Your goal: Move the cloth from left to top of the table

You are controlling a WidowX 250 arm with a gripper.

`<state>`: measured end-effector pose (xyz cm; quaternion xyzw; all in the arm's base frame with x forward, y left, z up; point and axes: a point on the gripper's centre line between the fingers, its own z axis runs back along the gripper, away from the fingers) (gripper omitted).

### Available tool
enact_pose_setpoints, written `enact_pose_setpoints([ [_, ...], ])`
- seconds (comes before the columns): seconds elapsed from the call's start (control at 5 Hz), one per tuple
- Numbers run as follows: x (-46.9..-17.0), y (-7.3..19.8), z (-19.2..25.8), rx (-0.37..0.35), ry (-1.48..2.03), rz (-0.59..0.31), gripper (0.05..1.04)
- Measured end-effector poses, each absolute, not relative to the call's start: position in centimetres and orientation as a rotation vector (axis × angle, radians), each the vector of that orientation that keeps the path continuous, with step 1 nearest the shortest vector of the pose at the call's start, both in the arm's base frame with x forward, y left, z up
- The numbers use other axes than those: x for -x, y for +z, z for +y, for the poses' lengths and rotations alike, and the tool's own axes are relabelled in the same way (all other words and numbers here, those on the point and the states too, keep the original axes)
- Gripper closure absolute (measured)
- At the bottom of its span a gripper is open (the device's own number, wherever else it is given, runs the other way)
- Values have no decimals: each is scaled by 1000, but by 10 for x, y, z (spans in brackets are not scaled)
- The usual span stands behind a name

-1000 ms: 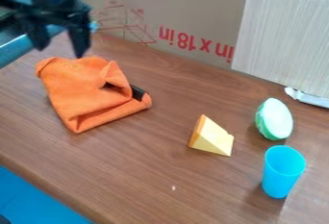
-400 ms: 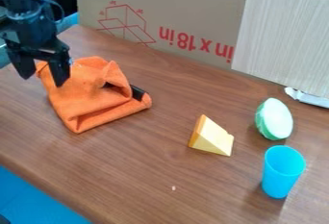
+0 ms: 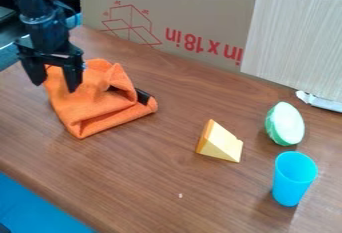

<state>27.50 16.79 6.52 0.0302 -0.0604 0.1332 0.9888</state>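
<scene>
1. The orange cloth (image 3: pixel 100 99) lies crumpled and partly folded on the left part of the worktop (image 3: pixel 160 177), with a dark strip (image 3: pixel 142 96) showing at its right side.
2. The gripper (image 3: pixel 55 86) is wide open, its fingers spread and pointing down over the cloth's far left part. Whether the tips touch the fabric I cannot tell.
3. The step in hand looks to be the grasp; the cloth has yet to be carried to the far edge.
4. To do it well, shift slightly toward the middle of the cloth, so that both fingers come down on fabric, ideally astride a raised fold.
5. Go down until the tips just press the cloth, then close firmly. Closing too high would pinch only a thin layer, which could slip out.
6. Lift enough for the hanging part to clear the worktop, then carry it toward the far edge, beside the cardboard (image 3: pixel 200 12), keeping left of the yellow wedge (image 3: pixel 222 143).
7. Lower it before letting go, so that it doesn't slump or unfold.
</scene>
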Motion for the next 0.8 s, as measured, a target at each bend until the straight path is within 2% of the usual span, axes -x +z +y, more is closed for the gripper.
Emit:
enact_pose_setpoints([
  [0.6, -292, 45, 157, -75, 248, -135, 85],
  [0.8, -292, 33, 153, -72, 230, -95, 85],
])
